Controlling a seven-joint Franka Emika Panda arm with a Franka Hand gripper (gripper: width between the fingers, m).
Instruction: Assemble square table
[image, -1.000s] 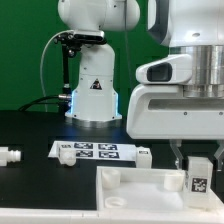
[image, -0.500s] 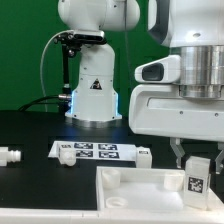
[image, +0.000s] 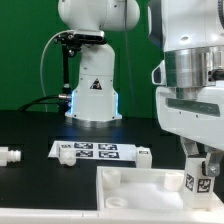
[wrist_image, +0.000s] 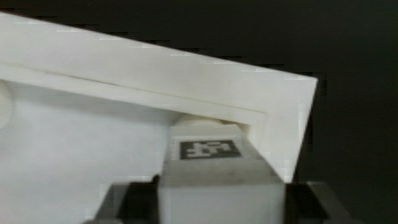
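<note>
The white square tabletop (image: 130, 186) lies at the front of the exterior view, raised sockets at its corners. My gripper (image: 198, 172) is shut on a short white leg (image: 197, 182) with a black-and-white tag. It holds the leg upright over the tabletop's corner at the exterior view's right. In the wrist view the leg (wrist_image: 215, 165) sits between my dark fingers (wrist_image: 132, 202), its end at a round corner socket (wrist_image: 203, 120) of the tabletop (wrist_image: 125, 95). I cannot tell whether the leg is seated in the socket.
The marker board (image: 95, 151) lies on the black table behind the tabletop. A small white part (image: 145, 154) sits at its end on the exterior view's right. Another white part (image: 10, 156) lies at the far left. The arm's base (image: 93, 92) stands behind.
My wrist has turned over the corner, and the held leg has stayed at about the same height over the tabletop. The other parts have not moved.
</note>
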